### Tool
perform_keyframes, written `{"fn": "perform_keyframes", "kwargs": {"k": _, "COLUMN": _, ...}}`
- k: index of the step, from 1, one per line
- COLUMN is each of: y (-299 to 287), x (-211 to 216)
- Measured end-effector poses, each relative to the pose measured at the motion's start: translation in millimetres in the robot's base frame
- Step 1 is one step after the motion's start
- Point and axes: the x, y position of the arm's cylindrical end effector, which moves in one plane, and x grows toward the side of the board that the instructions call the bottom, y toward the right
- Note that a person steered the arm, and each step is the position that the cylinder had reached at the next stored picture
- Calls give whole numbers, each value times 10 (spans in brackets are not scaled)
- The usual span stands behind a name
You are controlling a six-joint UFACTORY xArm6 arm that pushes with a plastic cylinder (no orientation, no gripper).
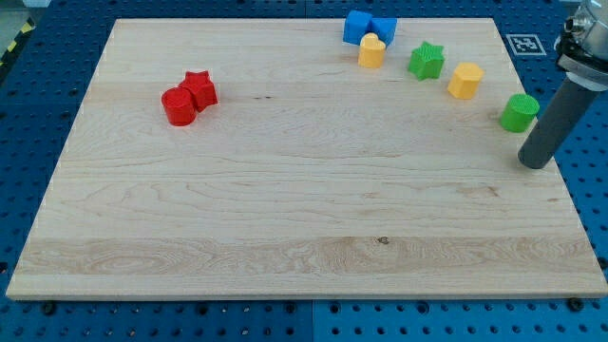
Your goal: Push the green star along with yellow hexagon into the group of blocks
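My tip (536,165) (bare rod, no gripper to tell) sits right of yellow hexagon (465,81); swing round, push it w/ green star (427,61) left toward blue blocks (369,27).

On the tabletop (285,218), a red star (199,88) and a red cylinder (178,106) sit touching at the view's upper left. Well apart, near the top edge, two blue blocks (369,27) touch side by side, a yellow block (371,51) just below them. A green star (427,61), a yellow hexagon (465,81) and a green cylinder (519,112) trail down toward the right edge, each apart. My tip (536,164) stands just below and right of the green cylinder.
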Motion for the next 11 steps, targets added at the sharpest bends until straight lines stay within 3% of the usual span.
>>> {"fn": "perform_keyframes", "kwargs": {"k": 2, "y": -30, "x": -656}}
{"fn": "perform_keyframes", "kwargs": {"k": 4, "y": -459, "x": -1322}}
{"fn": "perform_keyframes", "kwargs": {"k": 8, "y": -241, "x": -1345}}
{"fn": "perform_keyframes", "kwargs": {"k": 11, "y": -679, "x": -1347}}
